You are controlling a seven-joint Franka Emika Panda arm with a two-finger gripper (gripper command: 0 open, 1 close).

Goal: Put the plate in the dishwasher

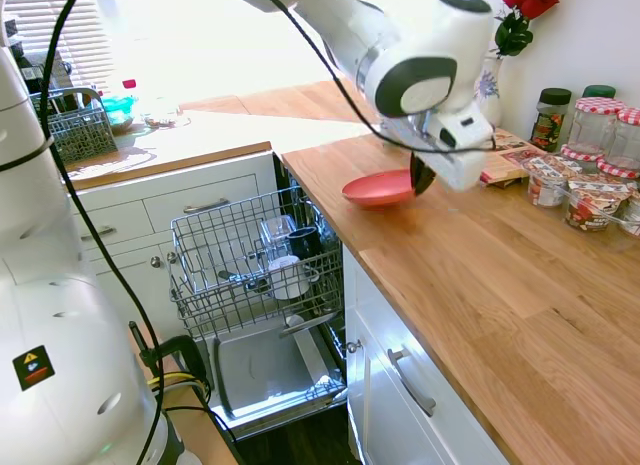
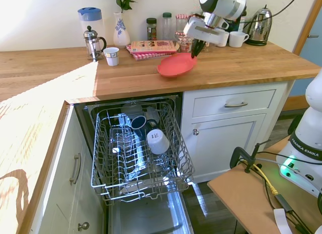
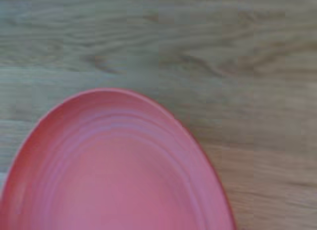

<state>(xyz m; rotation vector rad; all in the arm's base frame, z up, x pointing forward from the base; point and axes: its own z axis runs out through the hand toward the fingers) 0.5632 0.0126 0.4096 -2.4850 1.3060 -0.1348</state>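
The coral-red plate [image 1: 377, 189] [image 2: 176, 65] [image 3: 119, 170] hangs tilted just above the wooden counter, one rim held up by my gripper [image 1: 420, 175] [image 2: 194, 52], which is shut on that edge. The dishwasher [image 1: 262, 275] [image 2: 136, 153] stands open below the counter, its grey wire rack pulled out and holding mugs and cups. The steel inner door [image 1: 262, 370] lies flat under the rack. In the wrist view the plate fills the lower half over the wood grain.
Jars [image 1: 590, 125], a vase with red roses [image 1: 520, 15] and a book [image 2: 153, 46] stand at the counter's back. A French press [image 2: 92, 43], small cup [image 2: 111, 56], kettle [image 2: 259, 25] and white mug [image 2: 238, 39] are also there. A grey cutlery basket [image 1: 75, 125] sits on the far counter.
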